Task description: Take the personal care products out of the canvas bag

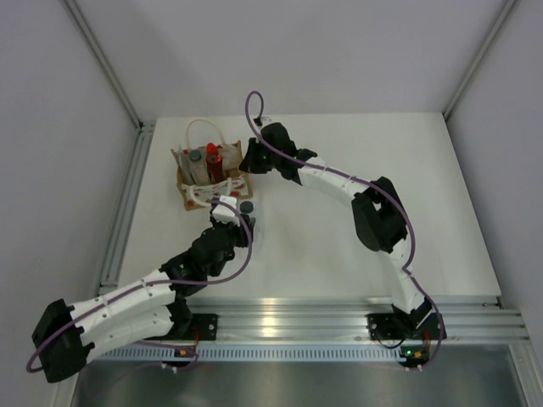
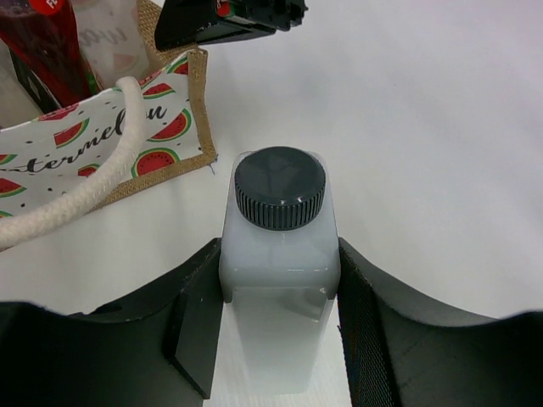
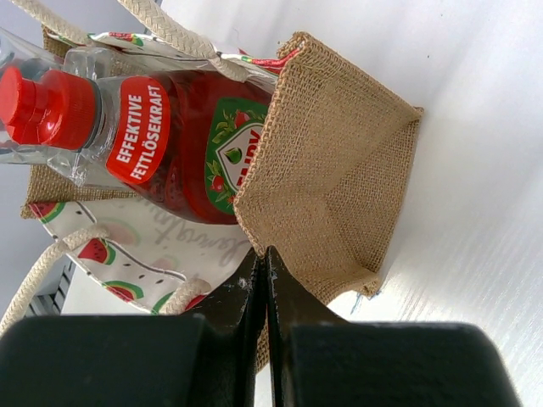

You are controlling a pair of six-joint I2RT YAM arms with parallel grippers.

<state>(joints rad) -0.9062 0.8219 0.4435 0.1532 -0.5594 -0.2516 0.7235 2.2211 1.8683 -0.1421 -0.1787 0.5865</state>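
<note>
The canvas bag (image 1: 206, 176) stands at the table's back left, tan burlap with watermelon-print sides (image 2: 102, 136) and white rope handles. Inside it stand a red bottle (image 1: 214, 161) with a red cap (image 3: 38, 106) and a white bottle with a dark cap (image 1: 196, 158). My right gripper (image 3: 265, 254) is shut on the burlap edge of the bag's side (image 3: 331, 170). Just in front of the bag, my left gripper (image 2: 280, 331) is shut on another white bottle (image 2: 280, 254) with a dark round cap (image 1: 246, 206), both fingers pressed against its sides.
The bag sits near the table's left edge, with a metal rail (image 1: 127, 203) alongside. One rope handle (image 2: 93, 182) hangs over the bag's front, close to the held bottle. White walls enclose the table at the back and sides.
</note>
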